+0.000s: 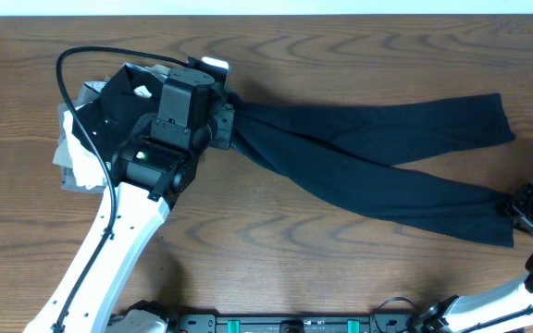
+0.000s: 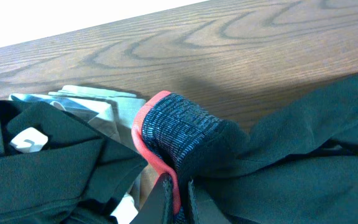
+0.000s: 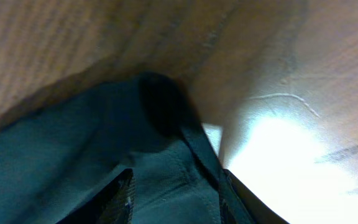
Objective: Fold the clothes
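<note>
The black leggings [image 1: 368, 166] are held up at the waist over the table, with both legs running to the right. The grey and coral-red waistband [image 2: 176, 127] is bunched at the left end. My left gripper [image 2: 178, 196] is shut on the waistband's red edge, and it also shows in the overhead view [image 1: 222, 122]. My right gripper [image 1: 524, 209] is at the hem of the lower leg. In the right wrist view its fingers [image 3: 174, 196] are apart, with the black hem cloth [image 3: 166, 162] lying between them.
A pile of other garments [image 1: 86, 139] lies just left of the waistband: a black shirt with a white tag [image 2: 27, 140] on top of white and grey cloth [image 2: 101, 109]. The table's far edge is close behind. The upper leg ends near the right edge [image 1: 498, 116].
</note>
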Robot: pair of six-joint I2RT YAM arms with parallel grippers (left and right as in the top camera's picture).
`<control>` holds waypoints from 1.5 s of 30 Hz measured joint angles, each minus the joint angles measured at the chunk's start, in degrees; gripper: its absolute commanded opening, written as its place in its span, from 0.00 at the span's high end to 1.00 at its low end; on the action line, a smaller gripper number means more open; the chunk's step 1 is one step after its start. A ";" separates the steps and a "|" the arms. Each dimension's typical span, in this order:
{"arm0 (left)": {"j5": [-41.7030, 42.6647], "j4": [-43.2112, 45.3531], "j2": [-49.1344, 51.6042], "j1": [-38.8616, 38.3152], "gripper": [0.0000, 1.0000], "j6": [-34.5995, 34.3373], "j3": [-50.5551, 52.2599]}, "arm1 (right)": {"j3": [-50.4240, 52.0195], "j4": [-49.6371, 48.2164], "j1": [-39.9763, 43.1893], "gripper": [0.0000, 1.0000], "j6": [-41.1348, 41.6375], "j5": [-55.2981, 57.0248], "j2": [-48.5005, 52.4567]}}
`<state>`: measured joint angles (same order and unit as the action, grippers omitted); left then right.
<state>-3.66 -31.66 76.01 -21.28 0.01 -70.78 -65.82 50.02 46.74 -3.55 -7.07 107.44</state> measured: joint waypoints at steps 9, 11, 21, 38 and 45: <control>0.00 0.31 0.00 0.00 0.94 0.00 -0.02 | 0.39 -0.13 0.02 0.78 0.94 1.55 0.00; -0.02 0.52 0.00 0.00 0.94 0.00 -0.02 | 0.59 -0.13 0.02 0.70 1.07 1.60 0.00; -0.02 0.59 0.00 0.00 0.94 0.00 -0.02 | 1.92 -2.14 0.11 0.85 1.68 2.34 -0.02; 0.00 0.59 0.00 0.00 0.93 0.00 -0.02 | -0.74 1.18 0.59 0.99 3.93 -1.14 -5.70; -0.02 0.59 0.00 0.00 0.93 0.00 0.00 | -0.87 0.55 2.91 0.99 12.74 -4.26 -12.37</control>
<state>-3.68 -31.07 76.01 -21.28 0.01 -70.78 -66.70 50.57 49.65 9.19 -11.33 95.07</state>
